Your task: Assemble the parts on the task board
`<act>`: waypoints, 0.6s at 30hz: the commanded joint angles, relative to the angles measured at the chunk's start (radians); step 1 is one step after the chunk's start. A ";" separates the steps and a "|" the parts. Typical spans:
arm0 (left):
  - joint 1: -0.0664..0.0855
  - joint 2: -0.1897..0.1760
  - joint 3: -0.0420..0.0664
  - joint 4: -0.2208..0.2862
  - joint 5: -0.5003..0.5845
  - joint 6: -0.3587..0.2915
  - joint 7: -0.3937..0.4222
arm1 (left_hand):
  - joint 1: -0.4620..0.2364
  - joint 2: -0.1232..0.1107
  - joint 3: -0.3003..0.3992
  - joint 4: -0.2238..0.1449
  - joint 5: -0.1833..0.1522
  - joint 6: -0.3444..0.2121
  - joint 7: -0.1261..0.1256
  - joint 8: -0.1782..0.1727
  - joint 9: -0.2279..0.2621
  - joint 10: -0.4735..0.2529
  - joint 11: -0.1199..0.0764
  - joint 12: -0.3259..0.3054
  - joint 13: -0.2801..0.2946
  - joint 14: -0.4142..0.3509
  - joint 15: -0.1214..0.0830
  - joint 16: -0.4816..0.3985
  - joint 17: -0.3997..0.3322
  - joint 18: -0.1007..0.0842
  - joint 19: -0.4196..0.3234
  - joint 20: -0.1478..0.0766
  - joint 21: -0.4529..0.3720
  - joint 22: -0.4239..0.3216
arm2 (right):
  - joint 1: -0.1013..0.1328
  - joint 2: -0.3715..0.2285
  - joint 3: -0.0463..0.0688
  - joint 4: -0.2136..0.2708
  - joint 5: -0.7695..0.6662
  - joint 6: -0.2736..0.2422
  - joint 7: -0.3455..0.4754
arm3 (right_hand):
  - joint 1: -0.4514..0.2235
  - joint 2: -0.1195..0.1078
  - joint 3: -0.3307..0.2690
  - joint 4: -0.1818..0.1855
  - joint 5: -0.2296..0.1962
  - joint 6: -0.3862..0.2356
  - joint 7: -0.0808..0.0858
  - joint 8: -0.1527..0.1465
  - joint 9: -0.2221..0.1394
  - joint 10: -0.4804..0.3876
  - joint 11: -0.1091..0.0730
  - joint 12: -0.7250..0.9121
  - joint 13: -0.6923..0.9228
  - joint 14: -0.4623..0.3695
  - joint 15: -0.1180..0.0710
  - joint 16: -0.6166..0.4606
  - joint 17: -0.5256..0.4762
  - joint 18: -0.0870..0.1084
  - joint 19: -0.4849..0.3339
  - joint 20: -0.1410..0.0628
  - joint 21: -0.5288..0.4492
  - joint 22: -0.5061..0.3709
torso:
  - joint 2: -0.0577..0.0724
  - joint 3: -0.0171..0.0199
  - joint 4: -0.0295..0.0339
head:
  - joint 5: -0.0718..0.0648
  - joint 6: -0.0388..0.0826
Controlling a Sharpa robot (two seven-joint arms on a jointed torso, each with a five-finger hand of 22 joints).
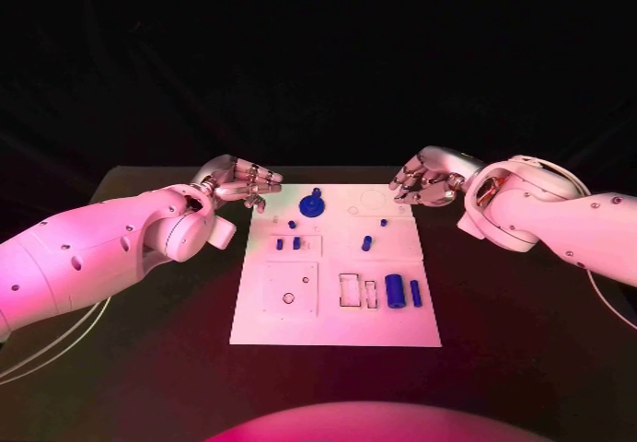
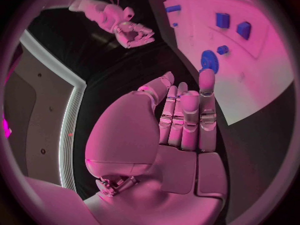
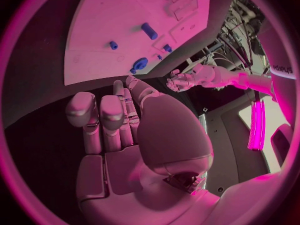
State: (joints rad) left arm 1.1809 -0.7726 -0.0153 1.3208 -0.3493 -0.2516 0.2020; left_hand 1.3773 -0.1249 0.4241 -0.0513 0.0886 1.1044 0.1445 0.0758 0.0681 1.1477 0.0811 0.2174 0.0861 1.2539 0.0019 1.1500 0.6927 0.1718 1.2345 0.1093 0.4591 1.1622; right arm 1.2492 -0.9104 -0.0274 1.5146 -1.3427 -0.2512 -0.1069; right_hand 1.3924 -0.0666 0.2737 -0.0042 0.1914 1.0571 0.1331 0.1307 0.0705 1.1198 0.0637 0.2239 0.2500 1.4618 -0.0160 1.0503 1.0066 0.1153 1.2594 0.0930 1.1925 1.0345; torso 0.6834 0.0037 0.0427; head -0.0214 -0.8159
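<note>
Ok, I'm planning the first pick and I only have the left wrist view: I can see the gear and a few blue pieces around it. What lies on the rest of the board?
Observer: On the half of the task board nearest the robot, a thick blue cylinder lies beside a thin blue bar.
Operator: Anything on the robot's left of those?
Observer: A square panel with a small hole in it, and no blue piece on it.
Operator: Is the right hand carrying anything? It's tiny in my view.
Observer: No, the right hand holds nothing. Its palm is bare in its own wrist view.
</note>
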 commanded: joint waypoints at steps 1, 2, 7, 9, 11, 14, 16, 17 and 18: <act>-0.009 -0.021 0.000 0.042 0.373 -0.028 0.112 | -0.001 0.011 0.008 0.001 -0.001 0.013 -0.004 0.008 0.002 0.024 -0.007 0.018 0.007 -0.009 -0.003 -0.007 -0.010 0.013 -0.005 -0.005 -0.009 -0.003 | -0.009 0.013 0.000 -0.001 -0.289 0.067 -0.075 | -0.001 -0.016 0.009 0.001 -0.010 0.008 -0.003 -0.008 -0.001 0.005 0.003 -0.015 -0.017 0.016 0.003 0.002 0.000 0.002 0.006 -0.002 0.005 0.000 | -0.003 -0.0041 0.0018 | -0.015 0.008; -0.011 -0.027 0.000 0.052 0.389 -0.026 0.116 | -0.001 0.011 0.008 0.001 -0.001 0.014 -0.005 0.009 0.002 0.027 -0.008 0.022 0.009 -0.010 -0.004 -0.008 -0.012 0.013 -0.005 -0.006 -0.010 -0.003 | -0.012 0.017 0.000 -0.002 -0.307 0.070 -0.081 | -0.002 -0.017 0.010 0.000 -0.012 0.008 -0.003 -0.009 -0.001 0.005 0.003 -0.019 -0.021 0.017 0.004 0.002 0.000 0.002 0.006 -0.002 0.005 0.000 | -0.003 -0.0044 0.0022 | -0.016 0.008; -0.023 -0.052 0.000 0.104 0.444 -0.015 0.130 | -0.004 0.011 0.008 0.001 -0.002 0.020 -0.009 0.012 0.003 0.040 -0.015 0.040 0.016 -0.010 -0.009 -0.012 -0.018 0.012 -0.004 -0.011 -0.014 -0.006 | -0.026 0.043 0.000 -0.012 -0.394 0.093 -0.111 | -0.004 -0.023 0.020 -0.002 -0.039 0.011 -0.005 -0.023 -0.001 -0.006 0.004 -0.051 -0.057 0.017 0.005 -0.001 -0.004 0.003 0.004 -0.002 0.001 -0.004 | -0.004 -0.0081 0.0034 | -0.026 0.010; -0.025 -0.058 0.000 0.118 0.453 -0.013 0.134 | -0.005 0.011 0.007 0.001 -0.002 0.020 -0.009 0.012 0.003 0.040 -0.015 0.041 0.016 -0.011 -0.009 -0.013 -0.019 0.012 -0.004 -0.011 -0.015 -0.006 | -0.032 0.054 -0.001 -0.018 -0.415 0.102 -0.117 | -0.004 -0.024 0.024 -0.003 -0.046 0.010 -0.007 -0.028 -0.001 -0.009 0.004 -0.061 -0.070 0.017 0.005 -0.003 -0.006 0.004 0.001 -0.002 -0.002 -0.008 | -0.003 -0.0076 0.0029 | -0.026 0.011; -0.026 -0.062 0.000 0.127 0.459 -0.012 0.137 | -0.005 0.010 0.007 0.001 -0.002 0.020 -0.010 0.012 0.003 0.040 -0.015 0.041 0.017 -0.011 -0.009 -0.013 -0.020 0.012 -0.004 -0.011 -0.015 -0.006 | -0.036 0.062 -0.001 -0.023 -0.428 0.109 -0.120 | -0.003 -0.024 0.028 -0.005 -0.049 0.011 -0.009 -0.032 -0.001 -0.009 0.002 -0.067 -0.079 0.017 0.003 -0.004 -0.007 0.004 0.000 -0.004 -0.004 -0.009 | -0.002 -0.0074 0.0023 | -0.026 0.012; -0.028 -0.066 0.000 0.138 0.466 -0.010 0.141 | -0.006 0.010 0.006 0.001 -0.002 0.020 -0.010 0.012 0.003 0.040 -0.015 0.042 0.017 -0.013 -0.009 -0.015 -0.024 0.012 -0.004 -0.011 -0.015 -0.006 | -0.043 0.077 -0.001 -0.031 -0.443 0.119 -0.121 | -0.002 -0.024 0.034 -0.007 -0.052 0.013 -0.012 -0.037 -0.001 -0.012 0.000 -0.076 -0.093 0.018 -0.003 -0.005 -0.008 0.005 0.000 -0.008 -0.005 -0.011 | -0.002 -0.0047 0.0022 | -0.026 0.012; -0.029 -0.068 0.000 0.145 0.469 -0.009 0.143 | -0.007 0.009 0.006 0.001 -0.002 0.020 -0.010 0.012 0.003 0.039 -0.015 0.042 0.017 -0.014 -0.009 -0.017 -0.027 0.012 -0.004 -0.012 -0.016 -0.007 | -0.048 0.086 -0.002 -0.036 -0.451 0.126 -0.122 | 0.000 -0.023 0.038 -0.009 -0.054 0.015 -0.014 -0.039 0.000 -0.011 -0.002 -0.080 -0.100 0.019 -0.006 -0.005 -0.008 0.005 0.000 -0.010 -0.005 -0.010 | -0.002 -0.0045 0.0026 | -0.027 0.012; -0.029 -0.069 0.000 0.148 0.470 -0.008 0.144 | -0.007 0.009 0.006 0.001 -0.002 0.020 -0.010 0.012 0.003 0.039 -0.015 0.042 0.017 -0.014 -0.009 -0.017 -0.027 0.012 -0.004 -0.012 -0.016 -0.007 | -0.050 0.090 -0.002 -0.039 -0.454 0.130 -0.121 | 0.001 -0.022 0.040 -0.010 -0.056 0.016 -0.015 -0.041 0.000 -0.011 -0.002 -0.082 -0.104 0.019 -0.007 -0.006 -0.009 0.005 0.000 -0.011 -0.005 -0.010 | -0.002 -0.0044 0.0024 | -0.027 0.012; -0.029 -0.070 0.000 0.150 0.471 -0.008 0.144 | -0.007 0.009 0.006 0.001 -0.002 0.020 -0.010 0.012 0.003 0.039 -0.015 0.042 0.017 -0.014 -0.009 -0.017 -0.027 0.012 -0.004 -0.012 -0.016 -0.007 | -0.052 0.094 -0.002 -0.042 -0.456 0.134 -0.121 | 0.002 -0.022 0.042 -0.011 -0.057 0.017 -0.015 -0.041 0.000 -0.011 -0.003 -0.084 -0.107 0.019 -0.009 -0.006 -0.009 0.005 0.000 -0.012 -0.006 -0.011 | -0.002 -0.0046 0.0026 | -0.027 0.012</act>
State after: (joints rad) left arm 1.1520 -0.8409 -0.0161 1.4655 0.0783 -0.2661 0.3136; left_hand 1.3735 -0.1211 0.4268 -0.0486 0.0887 1.1202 0.1356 0.0807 0.0699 1.1830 0.0660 0.2558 0.1021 1.2461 -0.0059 1.1344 0.6657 0.1715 1.2308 0.1056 0.4491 1.1570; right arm 1.1987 -0.8188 -0.0290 1.4747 -1.7342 -0.1613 -0.2070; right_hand 1.3913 -0.0833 0.3092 -0.0148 0.1392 1.0702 0.1196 0.0923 0.0704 1.1120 0.0637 0.1452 0.1454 1.4653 -0.0198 1.0503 0.9986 0.1156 1.2591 0.0856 1.1924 1.0247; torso 0.6810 -0.0015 0.0451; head -0.0480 -0.8035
